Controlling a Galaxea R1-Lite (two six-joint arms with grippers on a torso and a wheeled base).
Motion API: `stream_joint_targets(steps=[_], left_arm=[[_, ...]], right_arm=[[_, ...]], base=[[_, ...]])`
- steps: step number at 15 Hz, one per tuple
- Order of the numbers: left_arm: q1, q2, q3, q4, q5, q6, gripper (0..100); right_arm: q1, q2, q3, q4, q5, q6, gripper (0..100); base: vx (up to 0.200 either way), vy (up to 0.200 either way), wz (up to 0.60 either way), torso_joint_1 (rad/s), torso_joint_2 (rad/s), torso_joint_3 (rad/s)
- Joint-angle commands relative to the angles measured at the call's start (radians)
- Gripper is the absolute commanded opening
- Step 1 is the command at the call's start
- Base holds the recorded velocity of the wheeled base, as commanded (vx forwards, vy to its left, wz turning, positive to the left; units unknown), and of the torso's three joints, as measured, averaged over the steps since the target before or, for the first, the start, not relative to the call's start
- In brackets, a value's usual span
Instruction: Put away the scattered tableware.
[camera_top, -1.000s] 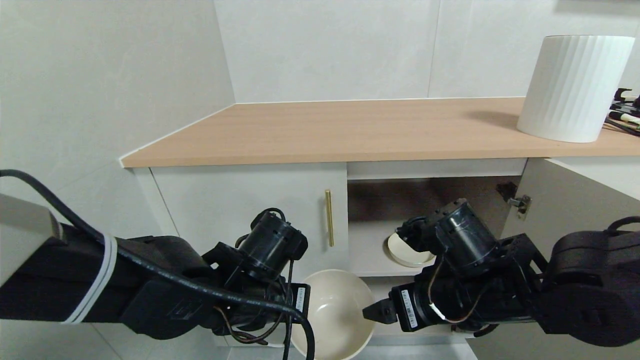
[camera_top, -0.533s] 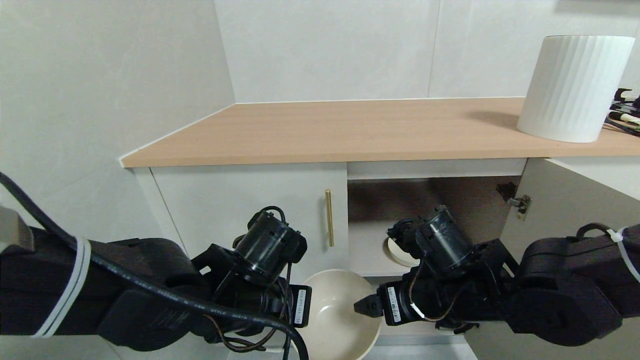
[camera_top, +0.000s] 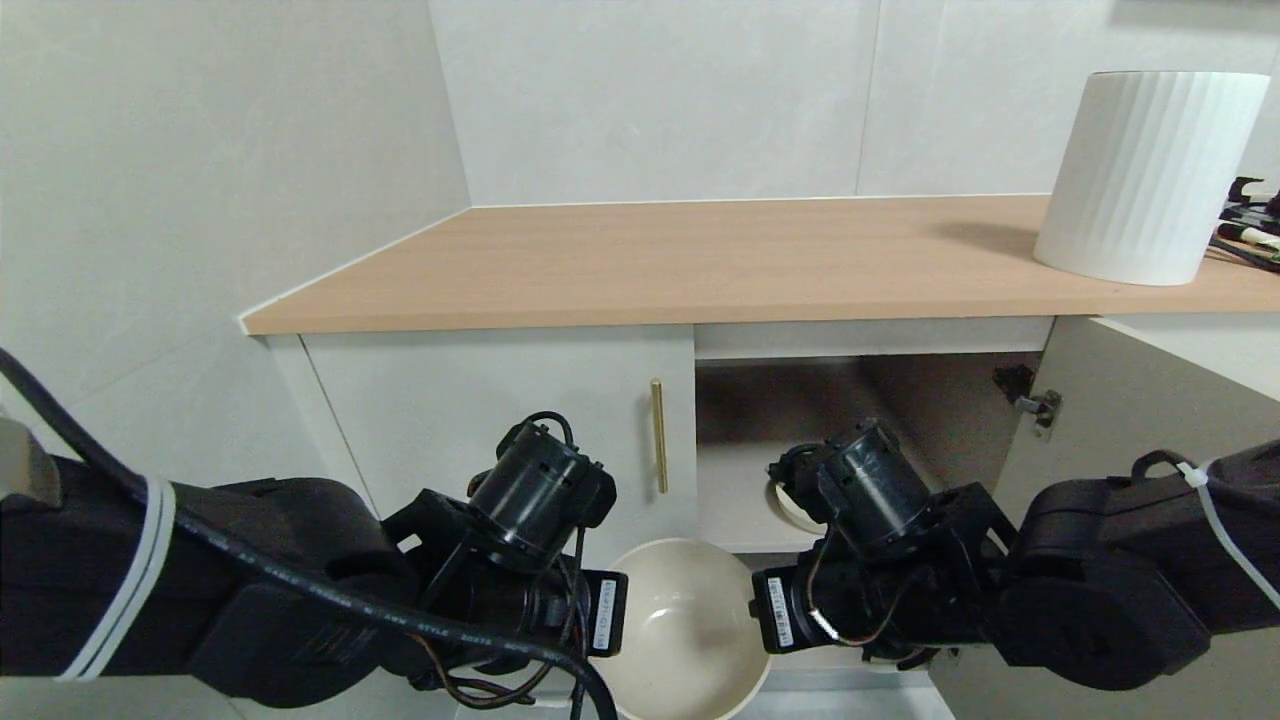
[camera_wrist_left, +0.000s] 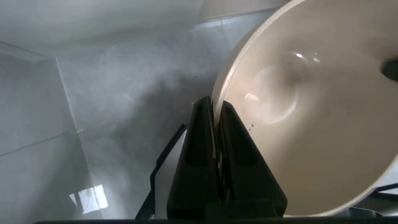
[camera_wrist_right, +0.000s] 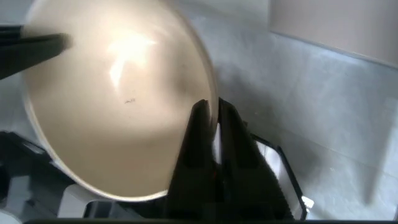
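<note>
A cream bowl (camera_top: 680, 630) hangs low in front of the cabinet, held between both arms. My left gripper (camera_top: 608, 615) is shut on its left rim; in the left wrist view the fingers (camera_wrist_left: 202, 124) pinch the edge of the bowl (camera_wrist_left: 311, 112). My right gripper (camera_top: 762, 610) is shut on the opposite rim, its fingers (camera_wrist_right: 198, 121) straddling the edge of the bowl (camera_wrist_right: 118, 93). A cream plate (camera_top: 783, 503) lies on the shelf inside the cabinet, mostly hidden behind the right wrist.
The cabinet's right door (camera_top: 1150, 400) stands open; the left door with a gold handle (camera_top: 657, 435) is closed. A white ribbed cylinder (camera_top: 1150, 175) and dark items (camera_top: 1250, 235) sit at the right end of the wooden countertop (camera_top: 700, 260).
My right gripper has shut on the bowl's right rim. The bowl, held by the left gripper, has shifted slightly right.
</note>
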Motion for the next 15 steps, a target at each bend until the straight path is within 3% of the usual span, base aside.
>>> stream_joint_targets(steps=[1, 7, 8, 15], left_arm=[[0.001, 0.004, 0.001, 0.002, 0.003, 0.0, 0], [0.001, 0.005, -0.001, 0.002, 0.003, -0.002, 0], [0.001, 0.005, 0.001, 0.002, 0.003, -0.002, 100], [0.001, 0.005, -0.001, 0.002, 0.002, -0.003, 100]], right_arm=[[0.001, 0.003, 0.001, 0.002, 0.0, -0.001, 0], [0.001, 0.003, 0.003, 0.002, 0.0, -0.003, 0], [0.001, 0.004, 0.003, 0.002, 0.0, -0.003, 0], [0.001, 0.006, 0.004, 0.002, -0.001, -0.006, 0]], base=[[0.0, 0.0, 0.0, 0.0, 0.0, 0.0], [0.0, 0.0, 0.0, 0.0, 0.0, 0.0], [0.0, 0.0, 0.0, 0.0, 0.0, 0.0], [0.0, 0.0, 0.0, 0.0, 0.0, 0.0]])
